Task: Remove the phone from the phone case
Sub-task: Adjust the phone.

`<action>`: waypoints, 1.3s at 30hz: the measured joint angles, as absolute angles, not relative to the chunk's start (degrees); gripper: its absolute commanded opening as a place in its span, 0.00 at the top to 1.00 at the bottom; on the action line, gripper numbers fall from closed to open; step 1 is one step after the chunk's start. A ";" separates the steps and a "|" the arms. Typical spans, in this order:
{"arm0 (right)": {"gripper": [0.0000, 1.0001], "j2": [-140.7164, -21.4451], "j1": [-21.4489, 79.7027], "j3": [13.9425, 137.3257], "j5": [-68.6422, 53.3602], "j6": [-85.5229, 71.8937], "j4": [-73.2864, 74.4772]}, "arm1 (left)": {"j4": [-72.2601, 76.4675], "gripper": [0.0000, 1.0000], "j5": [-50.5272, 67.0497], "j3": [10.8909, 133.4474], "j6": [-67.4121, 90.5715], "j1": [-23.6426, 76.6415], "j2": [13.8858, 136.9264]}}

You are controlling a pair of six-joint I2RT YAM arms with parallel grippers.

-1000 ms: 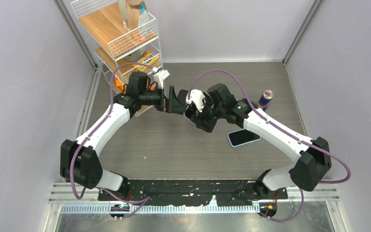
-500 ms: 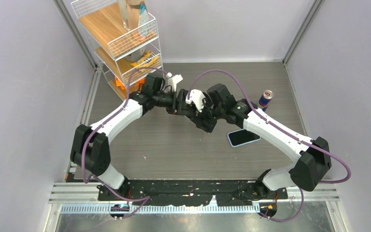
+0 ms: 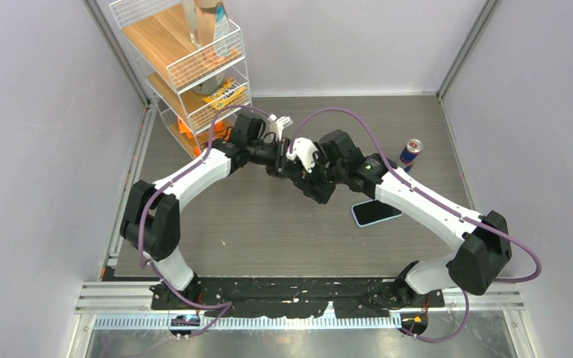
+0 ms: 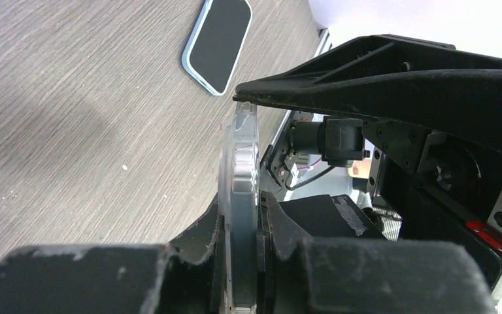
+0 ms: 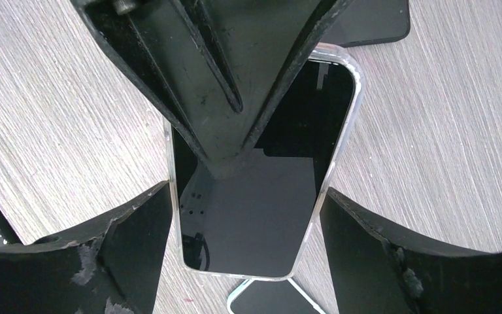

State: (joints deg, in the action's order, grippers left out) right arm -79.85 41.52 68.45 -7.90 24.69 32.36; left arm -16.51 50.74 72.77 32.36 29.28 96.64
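A black-screened phone (image 5: 261, 196) in a clear phone case (image 5: 344, 124) hangs above the table between the two arms. My right gripper (image 5: 245, 193) spans its width, one finger against each long side of the case. My left gripper (image 4: 242, 216) comes in from the opposite end, and its pads are pressed on the front and back faces. In the left wrist view the phone (image 4: 242, 163) is seen edge-on between them. From the top camera the left gripper (image 3: 278, 159) and the right gripper (image 3: 296, 173) meet at mid-table, and they hide the phone.
A second phone in a light blue case (image 3: 377, 212) lies face up on the table under the right forearm. A drink can (image 3: 411, 154) stands at the right. A wire shelf rack (image 3: 194, 67) with snacks fills the back left corner.
The left arm has reached rightwards to the right gripper, and its jaws have gone from wide open to clamped on the phone. The right arm and the phone have stayed still.
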 measured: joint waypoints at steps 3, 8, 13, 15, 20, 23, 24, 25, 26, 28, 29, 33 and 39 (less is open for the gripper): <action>0.48 -79.72 41.52 68.40 -7.55 24.58 32.16 | -16.69 1.00 51.13 73.10 31.51 29.26 96.71; 0.12 -78.59 41.80 67.81 -7.09 24.10 32.16 | -17.61 1.00 52.12 73.25 29.50 29.06 96.47; 0.03 -76.03 41.91 67.70 -7.88 24.45 33.12 | -21.17 1.00 51.96 73.63 22.00 28.40 94.35; 0.01 -74.15 41.89 67.72 -8.08 24.71 33.85 | -24.08 1.00 51.44 74.22 18.15 27.79 93.01; 0.01 -71.11 41.58 69.47 -9.58 25.32 36.75 | -28.51 1.00 50.98 75.07 9.54 25.96 87.26; 0.01 -70.39 41.10 71.85 -12.36 25.65 38.74 | -29.82 1.00 51.24 75.07 5.52 24.86 82.61; 0.01 -70.13 40.91 72.77 -13.72 25.78 39.33 | -29.95 1.00 51.35 75.07 4.73 24.64 81.41; 0.02 -69.93 40.71 73.38 -14.81 25.82 39.59 | -30.04 1.00 51.53 75.07 3.51 24.38 79.64; 0.03 -69.71 40.47 73.97 -16.23 25.93 39.92 | -30.09 1.00 51.62 75.07 2.48 24.21 78.32; 0.04 -69.34 39.92 75.00 -18.90 26.11 40.66 | -30.22 1.00 51.99 75.07 0.67 23.99 75.00; 0.05 -69.32 39.59 75.64 -20.25 26.20 41.21 | -30.35 1.00 52.31 75.07 -0.10 23.99 73.69; 0.10 -69.38 38.11 78.54 -25.12 26.20 43.29 | -31.18 1.00 54.04 75.07 -0.99 23.99 69.63; 0.18 -69.84 35.59 83.50 -32.86 26.39 45.65 | -31.62 1.00 55.07 73.49 -1.56 23.99 65.65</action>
